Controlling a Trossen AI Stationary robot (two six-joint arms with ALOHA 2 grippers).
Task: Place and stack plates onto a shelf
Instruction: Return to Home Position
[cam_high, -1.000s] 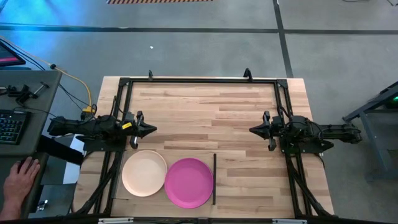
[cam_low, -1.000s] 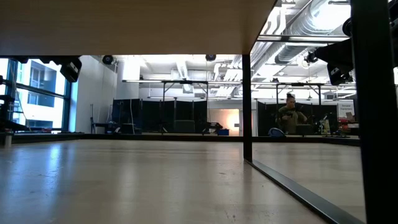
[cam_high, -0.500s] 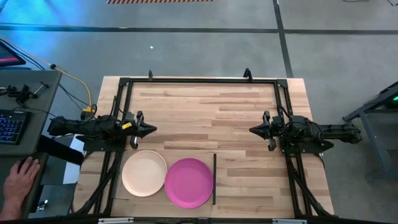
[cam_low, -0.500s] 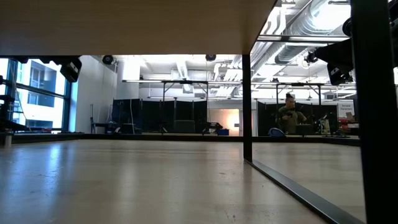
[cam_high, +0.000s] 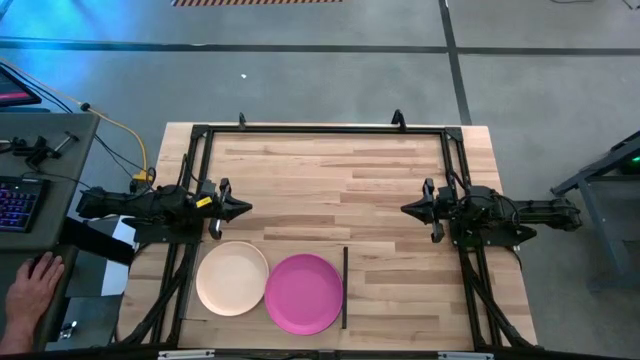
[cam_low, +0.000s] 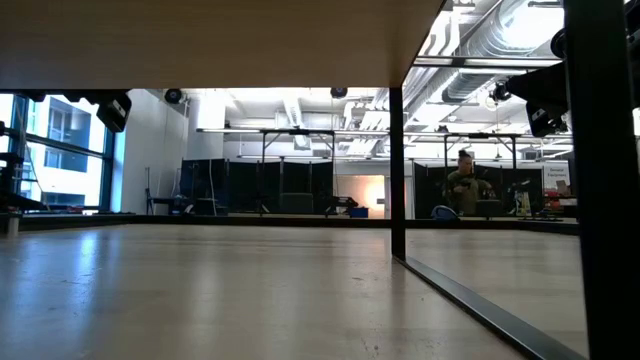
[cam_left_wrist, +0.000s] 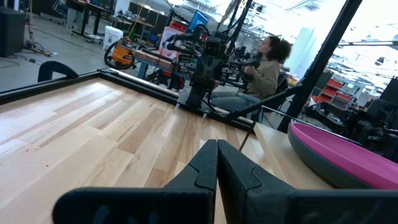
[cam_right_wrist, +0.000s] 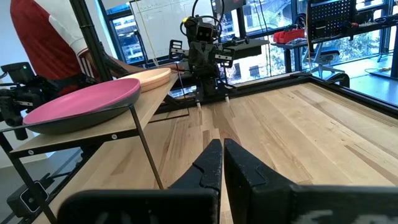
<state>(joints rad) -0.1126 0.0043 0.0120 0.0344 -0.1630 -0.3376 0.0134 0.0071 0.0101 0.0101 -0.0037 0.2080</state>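
Note:
Two plates rest flat side by side on the shelf, a pale plywood panel raised on thin black legs at the table's near left. The cream-peach plate is on the left and the magenta plate on the right. Both also show in the right wrist view, the magenta plate and the cream plate. A dark grey band shows under the magenta plate; whether it is another plate I cannot tell. My left gripper is shut, just beyond the shelf's far edge. My right gripper is shut, over the table's right half.
The shelf's black edge strip faces the table's right. In the low view the shelf's underside spans the top and a black leg stands mid-picture. A black frame rims the table. A person's hand rests left of the table.

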